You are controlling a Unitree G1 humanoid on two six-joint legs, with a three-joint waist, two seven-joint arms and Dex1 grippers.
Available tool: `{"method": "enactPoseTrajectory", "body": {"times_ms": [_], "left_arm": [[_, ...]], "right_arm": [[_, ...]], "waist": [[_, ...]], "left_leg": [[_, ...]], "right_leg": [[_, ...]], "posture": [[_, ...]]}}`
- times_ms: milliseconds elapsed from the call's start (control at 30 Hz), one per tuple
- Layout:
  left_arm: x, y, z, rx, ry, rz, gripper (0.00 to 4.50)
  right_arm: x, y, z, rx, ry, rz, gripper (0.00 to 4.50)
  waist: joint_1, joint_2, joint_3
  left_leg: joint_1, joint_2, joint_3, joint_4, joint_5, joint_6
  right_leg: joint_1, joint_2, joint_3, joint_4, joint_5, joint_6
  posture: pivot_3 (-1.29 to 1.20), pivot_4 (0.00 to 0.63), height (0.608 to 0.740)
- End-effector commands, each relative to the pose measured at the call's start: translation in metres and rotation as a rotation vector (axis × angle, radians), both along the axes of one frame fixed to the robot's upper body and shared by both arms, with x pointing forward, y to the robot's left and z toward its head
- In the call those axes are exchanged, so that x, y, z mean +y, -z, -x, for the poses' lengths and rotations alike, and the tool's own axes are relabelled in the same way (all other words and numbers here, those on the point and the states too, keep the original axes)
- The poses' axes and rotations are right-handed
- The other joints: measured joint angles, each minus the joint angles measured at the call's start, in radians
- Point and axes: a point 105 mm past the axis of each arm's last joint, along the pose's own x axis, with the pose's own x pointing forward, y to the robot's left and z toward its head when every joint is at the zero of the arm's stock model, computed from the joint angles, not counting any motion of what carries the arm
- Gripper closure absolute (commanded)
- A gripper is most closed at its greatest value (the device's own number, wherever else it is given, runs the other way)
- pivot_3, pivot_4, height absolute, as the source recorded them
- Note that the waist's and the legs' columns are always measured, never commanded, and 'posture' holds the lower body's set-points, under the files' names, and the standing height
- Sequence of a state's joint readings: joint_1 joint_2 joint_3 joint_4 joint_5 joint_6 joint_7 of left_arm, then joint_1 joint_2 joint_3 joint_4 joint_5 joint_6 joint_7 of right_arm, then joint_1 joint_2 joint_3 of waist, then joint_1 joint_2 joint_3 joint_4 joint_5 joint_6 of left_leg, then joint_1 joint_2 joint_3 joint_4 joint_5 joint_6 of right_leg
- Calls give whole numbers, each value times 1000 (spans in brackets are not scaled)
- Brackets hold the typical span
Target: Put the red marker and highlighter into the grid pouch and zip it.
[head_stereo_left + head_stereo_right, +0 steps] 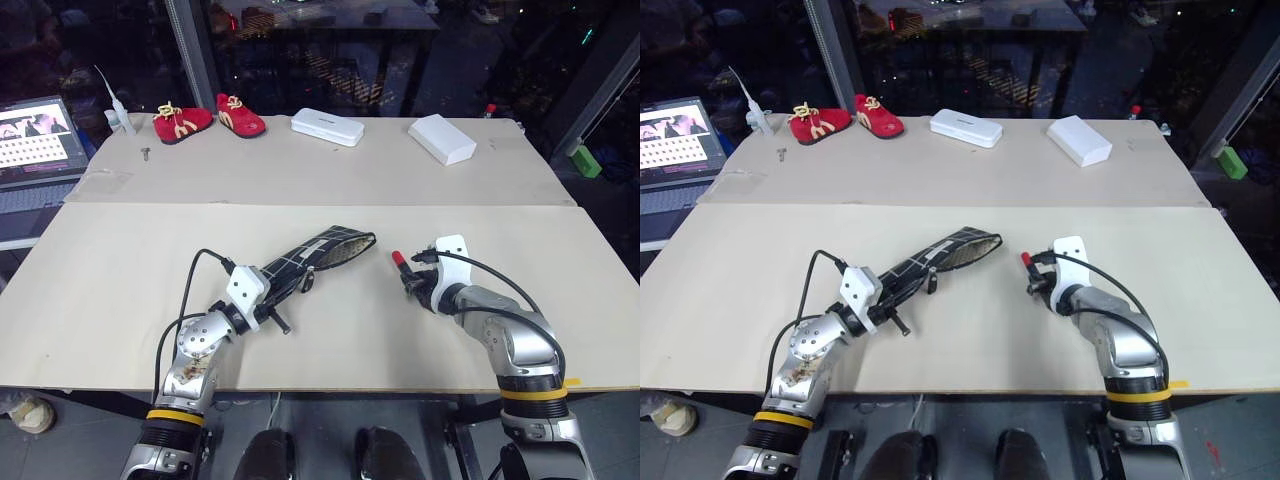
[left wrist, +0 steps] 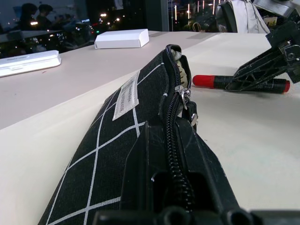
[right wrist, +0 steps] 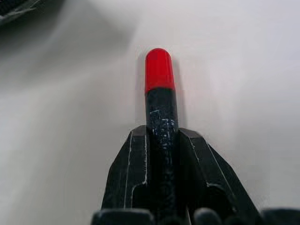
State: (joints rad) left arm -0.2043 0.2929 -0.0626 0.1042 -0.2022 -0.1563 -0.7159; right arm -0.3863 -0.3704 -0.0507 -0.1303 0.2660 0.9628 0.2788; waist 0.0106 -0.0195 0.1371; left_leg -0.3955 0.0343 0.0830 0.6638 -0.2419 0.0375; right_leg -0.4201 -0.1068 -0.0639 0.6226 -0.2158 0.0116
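The worktop (image 1: 120, 290) is a wide pale surface with a seam running across it; its near edge passes just under both arms, and the stretch between the two hands is mostly taken up by the grid pouch. Along the far edge, from 10 to 1 o'clock, sit two red shoes (image 1: 208, 120), a white hard case (image 1: 327, 126) and a white box (image 1: 441, 138), all well apart from the work area. A laptop (image 1: 35, 140) sits off the worktop's far left corner at about 10 o'clock.

The grid pouch (image 1: 310, 254) lies near the centre, slanting from its lower end at 7 o'clock up to its gaping mouth at 1 o'clock. The left hand (image 2: 173, 183) is clamped tight on the pouch's lower end, fingers pinching the fabric on either side of the zipper (image 2: 174, 140); the zip is part open, with the slider near the mouth.

The red marker (image 3: 159, 93) is just to the right of the pouch mouth, at about 3 o'clock from it, close but not touching. The right hand (image 1: 414, 283) has its fingers closed narrowly on the marker's black barrel, the red cap sticking out ahead towards the pouch, low over the worktop.
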Motion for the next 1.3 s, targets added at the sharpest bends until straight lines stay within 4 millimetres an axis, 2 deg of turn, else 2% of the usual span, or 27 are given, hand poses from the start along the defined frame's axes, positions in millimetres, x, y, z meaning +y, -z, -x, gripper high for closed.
{"method": "enactPoseTrajectory", "body": {"times_ms": [33, 67, 167, 200, 267, 400, 533, 667, 1033, 1133, 1300], "left_arm": [[-1, -11, -1, -47, 3, 17, 4500], [-1, -11, -2, -47, 4, 17, 4500], [-2, -10, -1, -44, 12, 17, 4500], [-2, -10, 0, -44, 15, 16, 4500], [-3, -11, 0, -43, 22, 16, 4500], [-3, -12, -1, -46, 30, 15, 4500], [-3, -17, -1, -57, 46, 23, 4500], [-6, -22, 4, -65, 80, 35, 4500], [-13, -17, 11, -51, 127, 20, 4500], [-15, -14, 12, -44, 145, 9, 4500], [-18, -15, 11, -43, 158, 9, 4500]], "right_arm": [[0, -14, -5, -79, -30, 34, 4021], [3, -24, -7, -129, -67, 67, 4021], [22, -85, -8, -454, -308, 198, 4021], [25, -99, -6, -544, -379, 266, 4021], [29, -111, 4, -662, -549, 430, 4021], [25, -103, 17, -712, -792, 661, 4021], [28, -93, 19, -747, -935, 812, 4021], [35, -85, 11, -769, -976, 875, 4021], [52, -80, 1, -834, -1055, 942, 4021], [79, -76, 6, -879, -1146, 921, 4021], [108, -72, 10, -937, -1238, 912, 4021]], "waist": [[0, 0, 0], [-1, 0, 0], [-3, 1, 1], [-4, 1, 1], [-6, 2, 1], [-5, 1, 1], [-4, 0, 2], [-10, 0, 2], [-6, 0, 2], [-10, 0, 2], [-13, 1, 2]], "left_leg": [[0, 0, 0, 0, 0, 0], [0, 0, 0, 0, 0, 0], [-3, 0, 0, 0, 0, 0], [-4, 0, 0, 0, 0, 0], [-4, -1, 0, 0, 0, 0], [-3, 1, 0, -1, 0, 0], [-3, 0, 2, -1, 0, 0], [-3, 1, 2, -1, 0, 0], [-3, 1, 2, -1, 0, 0], [-3, 1, 2, -1, 0, 0], [-3, 1, 2, -1, 0, 0]], "right_leg": [[0, 0, 0, 0, 0, 0], [0, 0, 0, 0, 0, 0], [-4, 0, 1, 0, 0, 0], [-4, 0, 1, 0, 0, 0], [-4, 0, 1, -1, 0, 0], [-1, 2, -2, -4, -1, 2], [-2, 1, -1, -5, 0, 1], [-2, 1, 1, -6, 0, 1], [-2, 1, 0, -6, 1, 0], [-2, 1, 0, -6, 1, 0], [-2, 1, 0, -4, 1, 0]], "posture": [[0, 150, 740], [0, 150, 740], [0, 150, 740], [0, 150, 740], [0, 150, 740], [0, 150, 740], [0, 150, 740], [0, 150, 740], [0, 150, 740], [0, 150, 740], [0, 150, 740]]}}
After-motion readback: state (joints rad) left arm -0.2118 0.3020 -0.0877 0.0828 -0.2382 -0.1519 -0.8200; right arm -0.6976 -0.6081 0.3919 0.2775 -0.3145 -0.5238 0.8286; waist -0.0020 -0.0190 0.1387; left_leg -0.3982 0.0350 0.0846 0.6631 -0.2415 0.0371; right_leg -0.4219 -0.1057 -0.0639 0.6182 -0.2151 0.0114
